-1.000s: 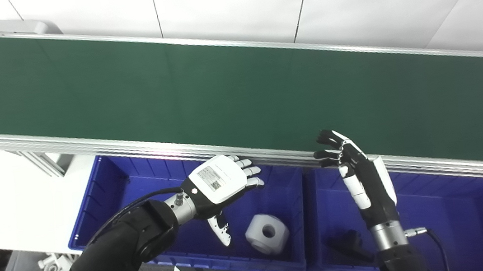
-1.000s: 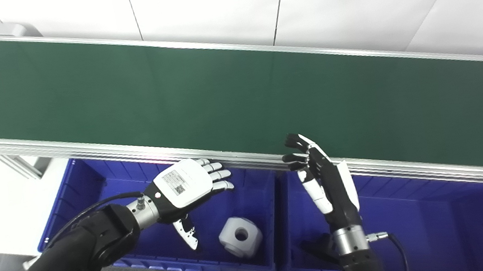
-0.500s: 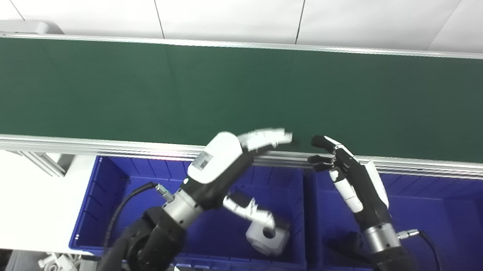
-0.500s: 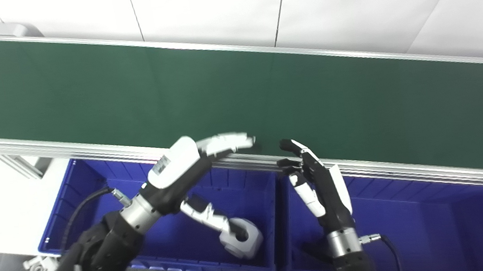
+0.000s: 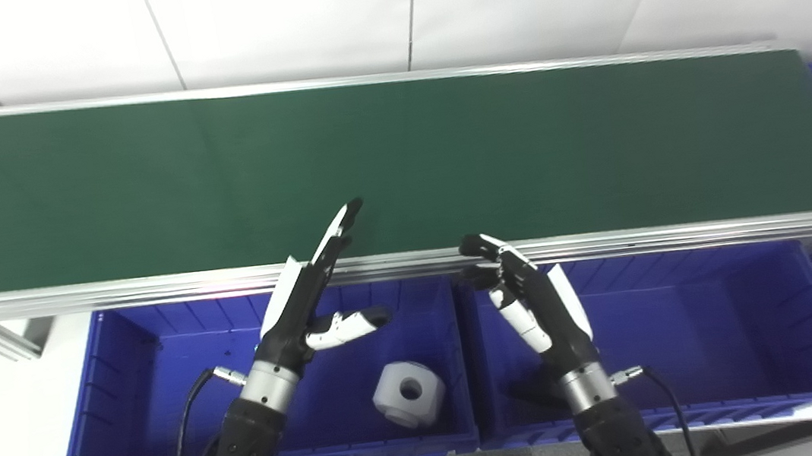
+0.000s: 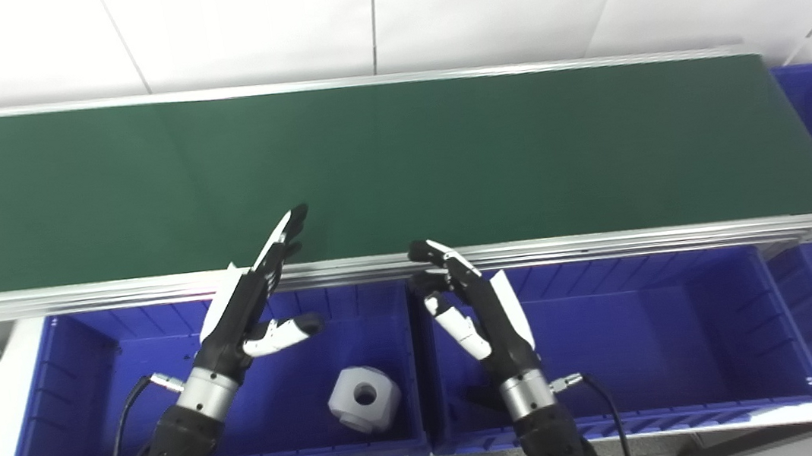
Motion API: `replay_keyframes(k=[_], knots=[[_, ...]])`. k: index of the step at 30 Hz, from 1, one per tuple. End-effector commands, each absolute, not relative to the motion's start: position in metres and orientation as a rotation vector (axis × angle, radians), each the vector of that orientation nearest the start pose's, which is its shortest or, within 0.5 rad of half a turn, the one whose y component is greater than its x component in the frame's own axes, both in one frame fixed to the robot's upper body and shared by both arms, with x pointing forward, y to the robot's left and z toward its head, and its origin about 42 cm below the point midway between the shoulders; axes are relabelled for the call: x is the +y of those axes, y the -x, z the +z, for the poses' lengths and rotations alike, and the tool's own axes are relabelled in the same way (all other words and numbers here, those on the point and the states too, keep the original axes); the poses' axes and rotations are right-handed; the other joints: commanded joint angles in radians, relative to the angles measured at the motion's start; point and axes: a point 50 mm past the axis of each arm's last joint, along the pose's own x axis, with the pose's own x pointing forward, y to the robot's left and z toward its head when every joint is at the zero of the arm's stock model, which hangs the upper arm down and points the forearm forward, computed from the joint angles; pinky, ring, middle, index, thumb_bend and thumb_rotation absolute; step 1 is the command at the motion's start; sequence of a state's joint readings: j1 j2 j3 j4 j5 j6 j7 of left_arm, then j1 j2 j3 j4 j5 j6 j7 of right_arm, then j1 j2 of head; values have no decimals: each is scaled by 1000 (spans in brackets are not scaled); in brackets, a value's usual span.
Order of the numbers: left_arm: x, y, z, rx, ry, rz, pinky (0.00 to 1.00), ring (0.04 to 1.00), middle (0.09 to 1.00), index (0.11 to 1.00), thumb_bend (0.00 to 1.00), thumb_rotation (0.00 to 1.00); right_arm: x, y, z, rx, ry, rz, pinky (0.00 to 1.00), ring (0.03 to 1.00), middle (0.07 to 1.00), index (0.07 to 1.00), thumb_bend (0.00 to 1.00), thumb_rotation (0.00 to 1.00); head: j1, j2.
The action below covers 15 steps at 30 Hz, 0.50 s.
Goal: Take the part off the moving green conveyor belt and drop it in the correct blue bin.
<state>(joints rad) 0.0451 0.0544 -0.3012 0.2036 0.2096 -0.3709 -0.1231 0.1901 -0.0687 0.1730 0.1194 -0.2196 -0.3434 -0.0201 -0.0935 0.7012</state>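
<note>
Fingers of the left hand (image 5: 305,301) now spread empty toward the belt (image 5: 444,162); the part (image 5: 409,394) already lies in the left bin (image 5: 114,414).

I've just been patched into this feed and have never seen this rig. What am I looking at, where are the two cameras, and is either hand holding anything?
Both pictures come from two cameras side by side on a humanoid robot's head, looking down at its work. The long green conveyor belt runs across the top, and no part shows on it. Below its near rail sit blue bins: the left bin holds one white part with a round hole, and the right bin has a dark object partly hidden behind the right arm. The left hand reaches over the rail, fingers straight. The right hand is raised with fingers apart. Both are empty.
</note>
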Motion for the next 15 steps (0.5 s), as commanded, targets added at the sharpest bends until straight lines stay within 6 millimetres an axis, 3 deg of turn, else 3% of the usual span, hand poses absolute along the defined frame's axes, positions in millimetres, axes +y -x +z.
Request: replay_keyframes(k=[1, 9, 15], knots=[[137, -248, 52, -179, -213, -508, 964, 1000, 1000, 989, 943, 793, -190, -208, 46, -131, 243, 171, 686, 705, 789, 825, 749, 1000, 1, 1], [133, -242, 44, -162, -191, -543, 952, 1000, 1000, 992, 964, 793, -190, -206, 40, -135, 255, 144, 764, 755, 810, 825, 763, 1000, 7, -33], [131, -239, 43, -174, -201, -557, 959, 1000, 1000, 990, 955, 783, -194, -206, 36, -135, 256, 144, 768, 756, 803, 829, 782, 1000, 21, -52]])
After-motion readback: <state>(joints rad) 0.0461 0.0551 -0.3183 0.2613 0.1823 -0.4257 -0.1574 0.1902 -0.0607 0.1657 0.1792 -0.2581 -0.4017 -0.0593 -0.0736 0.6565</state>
